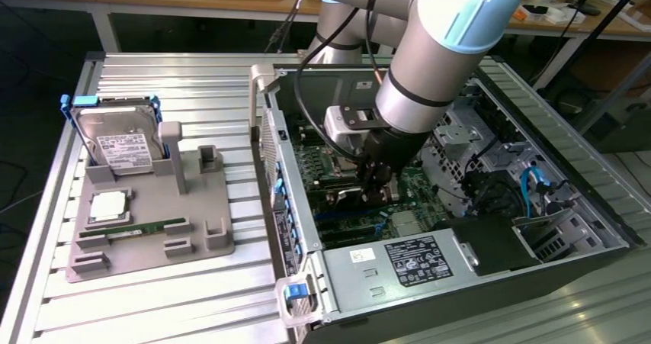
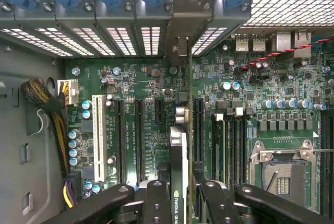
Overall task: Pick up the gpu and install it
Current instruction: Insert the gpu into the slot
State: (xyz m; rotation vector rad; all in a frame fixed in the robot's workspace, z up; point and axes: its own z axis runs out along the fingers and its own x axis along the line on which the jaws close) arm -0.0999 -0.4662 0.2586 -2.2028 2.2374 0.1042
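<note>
Robot gripper (image 1: 377, 184) clamped on the gpu (image 2: 179, 169), held edge-on over motherboard slots (image 2: 140, 130) inside the open computer case (image 1: 529, 283), hard drive (image 1: 120, 147) and memory stick (image 1: 142, 227) on a grey holder (image 1: 152, 245) beside the case, slatted metal table (image 1: 152, 306) beneath.

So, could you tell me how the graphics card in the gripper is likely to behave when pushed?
The graphics card looks like a thin rigid board, so it probably stays stiff and feels light. Clamped edge-on in the gripper, it might tilt if pushed off-line. It hangs over a motherboard crowded with small parts, so a hard push seems risky.
</note>
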